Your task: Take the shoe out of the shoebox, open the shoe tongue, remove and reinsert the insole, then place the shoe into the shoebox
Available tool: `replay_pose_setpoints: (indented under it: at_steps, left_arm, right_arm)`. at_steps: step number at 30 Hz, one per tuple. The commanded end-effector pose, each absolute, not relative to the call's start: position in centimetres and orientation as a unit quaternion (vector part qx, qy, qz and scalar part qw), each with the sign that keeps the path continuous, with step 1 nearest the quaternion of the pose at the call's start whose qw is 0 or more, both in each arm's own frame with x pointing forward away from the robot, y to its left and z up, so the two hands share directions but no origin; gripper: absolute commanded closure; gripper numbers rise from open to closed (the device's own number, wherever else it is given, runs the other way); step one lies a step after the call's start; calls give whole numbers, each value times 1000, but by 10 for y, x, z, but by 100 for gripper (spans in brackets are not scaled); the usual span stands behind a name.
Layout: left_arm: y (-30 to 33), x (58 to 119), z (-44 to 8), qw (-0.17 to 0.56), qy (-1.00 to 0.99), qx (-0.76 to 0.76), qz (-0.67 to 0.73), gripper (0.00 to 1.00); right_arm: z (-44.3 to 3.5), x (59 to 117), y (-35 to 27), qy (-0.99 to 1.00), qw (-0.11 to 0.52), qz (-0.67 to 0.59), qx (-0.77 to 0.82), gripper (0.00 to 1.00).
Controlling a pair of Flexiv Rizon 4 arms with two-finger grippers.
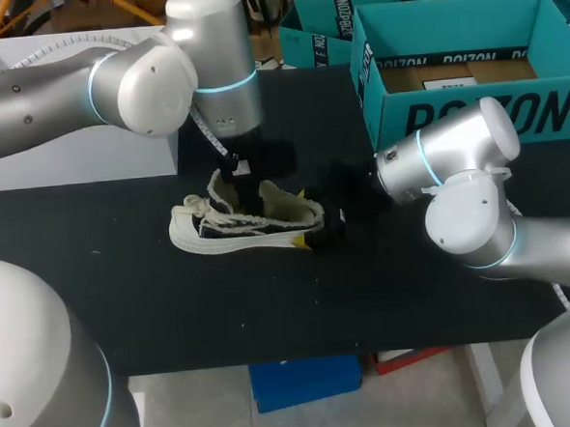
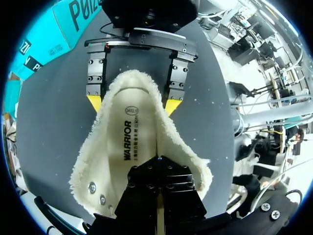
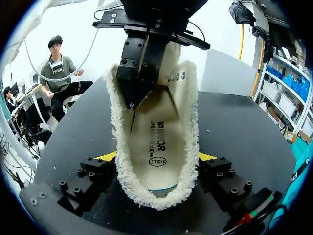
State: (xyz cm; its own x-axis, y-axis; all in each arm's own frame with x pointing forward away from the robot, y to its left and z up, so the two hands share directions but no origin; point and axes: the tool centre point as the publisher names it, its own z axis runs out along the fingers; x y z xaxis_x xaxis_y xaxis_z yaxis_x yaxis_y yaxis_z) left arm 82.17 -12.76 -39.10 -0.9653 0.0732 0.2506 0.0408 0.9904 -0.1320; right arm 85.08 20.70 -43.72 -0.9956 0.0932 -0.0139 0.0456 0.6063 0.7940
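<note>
so the shoe (image 1: 247,225) is out of the shoebox (image 1: 395,110) and sits on its sole on the black table (image 1: 272,311), toe toward 9 o'clock and heel toward 3. the box is well apart from it, up around 1 o'clock, open and with no shoe in it. so step one is done.

the right gripper (image 3: 157,156) is spread wide around the heel, one yellow tip against each side, and it looks like it's bracing the shoe. the left gripper (image 2: 157,164) comes down from 12 o'clock into the mouth of the shoe with its fingers pressed together. i can't tell whether it has anything pinched between them.

the mouth is spread wide open, so i'd say the tongue part is handled. the insole (image 2: 134,142) lies flat inside with its printed side up. honestly i can't tell if that's before pulling it out or after putting it back. either way, the shoe is not yet back in the box, so that's definitely left.
</note>
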Motion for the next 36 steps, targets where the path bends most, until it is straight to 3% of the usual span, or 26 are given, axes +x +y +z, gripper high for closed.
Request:
replay_pose_setpoints:
  at_steps: [1, 28, 29, 30, 31, 36]
  left_arm:
    - [-130, 822, -399, 131, -989, -29, 63, 100]
    - [-132, 807, -423, 123, -991, -13, 55, 100]
    - [-132, 807, -423, 119, -991, -13, 53, 86]
    - [-132, 808, -423, 113, -992, -15, 52, 65]
    - [-132, 808, -423, 106, -993, -14, 48, 58]
    - [-129, 807, -426, 65, -998, -8, 24, 51]
  right_arm:
    - [-437, 851, 208, 896, 26, 441, 39, 100]
    - [-437, 851, 208, 896, 26, 441, 39, 100]
    - [-437, 851, 208, 896, 26, 441, 39, 100]
    - [-437, 851, 208, 896, 26, 441, 39, 100]
    - [-437, 851, 208, 896, 26, 441, 39, 100]
    - [-437, 851, 208, 896, 26, 441, 39, 100]
